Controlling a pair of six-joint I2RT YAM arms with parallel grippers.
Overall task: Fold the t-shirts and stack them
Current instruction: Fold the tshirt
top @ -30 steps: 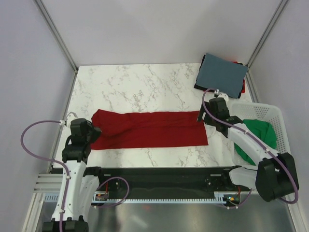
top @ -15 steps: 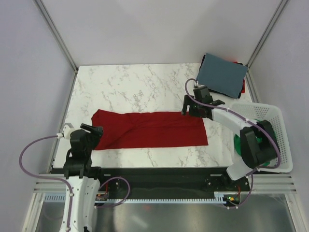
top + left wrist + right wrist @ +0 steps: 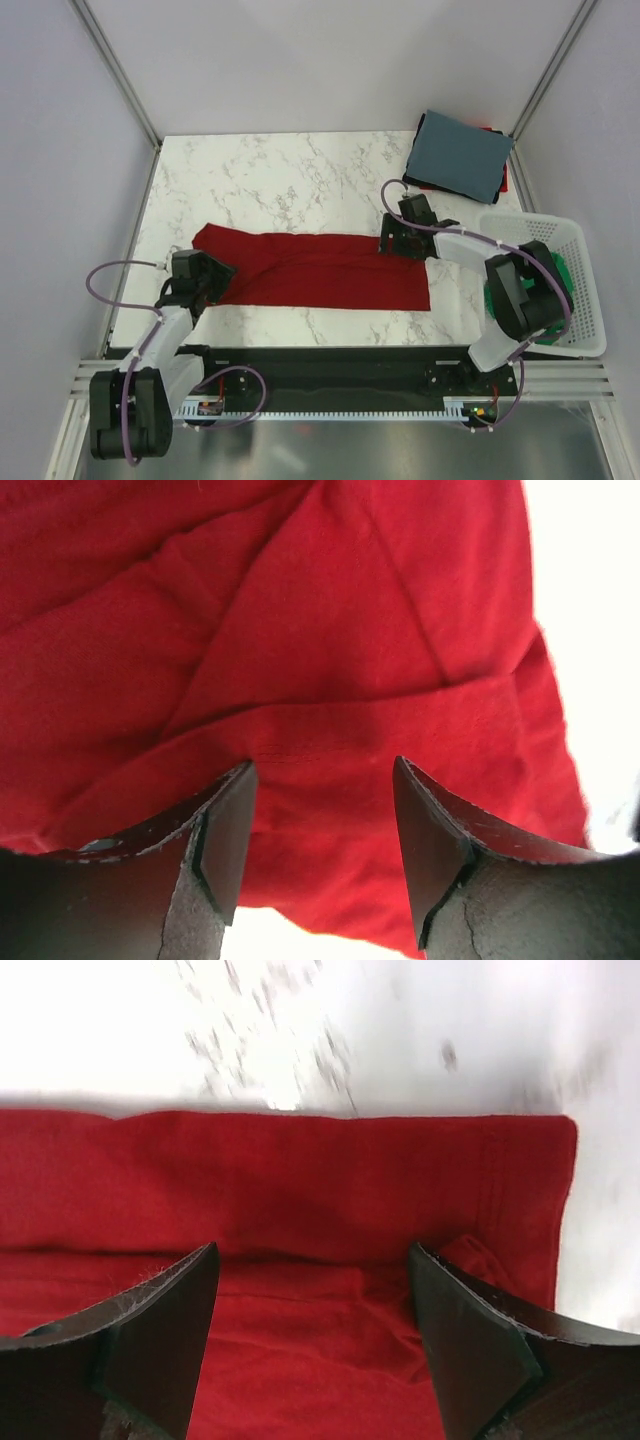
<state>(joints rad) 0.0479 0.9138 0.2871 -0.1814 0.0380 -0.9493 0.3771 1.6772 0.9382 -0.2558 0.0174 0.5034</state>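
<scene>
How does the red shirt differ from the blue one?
The red shirt lies as a long strip across the table; the blue shirt is a compact rectangle topping a stack in the far right corner. The left gripper and right gripper hang open over the red shirt's ends; neither nears the blue shirt. Both lie flat.

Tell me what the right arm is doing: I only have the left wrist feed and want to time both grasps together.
Observer: The right gripper is open over the red t-shirt, at its far edge near the right end, not yet pinching.
Operator: How does the shirt lie overall?
Observer: As a long folded strip running left to right across the table.
Operator: Is a stack started?
Observer: Yes, a folded slate-blue t-shirt tops a pile at the table's far right corner.
</scene>
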